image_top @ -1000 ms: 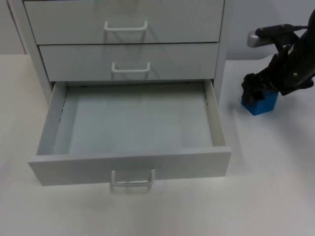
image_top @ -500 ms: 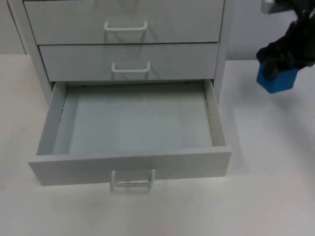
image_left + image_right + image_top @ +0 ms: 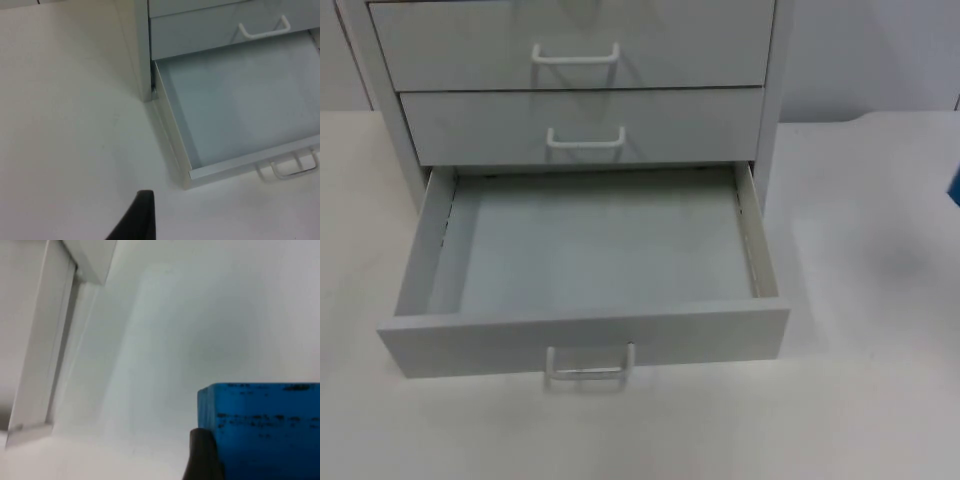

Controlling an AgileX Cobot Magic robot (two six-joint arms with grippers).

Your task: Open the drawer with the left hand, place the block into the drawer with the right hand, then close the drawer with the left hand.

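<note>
The bottom drawer (image 3: 590,270) of the grey cabinet (image 3: 575,60) stands pulled out over the white tabletop (image 3: 860,300), its pale floor bare, its handle (image 3: 588,365) facing forward on the front panel. The two drawers above it are shut, the middle drawer (image 3: 582,125) and the top one each with a white handle. The blue block (image 3: 265,427) is off the tabletop — in the right wrist view it hangs above the white surface with a dark fingertip (image 3: 202,455) pressed against its side, so the right claw (image 3: 250,460) is clamped on it; in the top view just a sliver of the block (image 3: 955,187) shows at the right edge, well apart from the drawer. A soft shadow lies on the tabletop to the right of the cabinet. The left claw (image 3: 137,220) hangs over bare tabletop beside the cabinet's left side, near the drawer's front corner, touching nothing — whether its fingers are apart or together I cannot tell.
</note>
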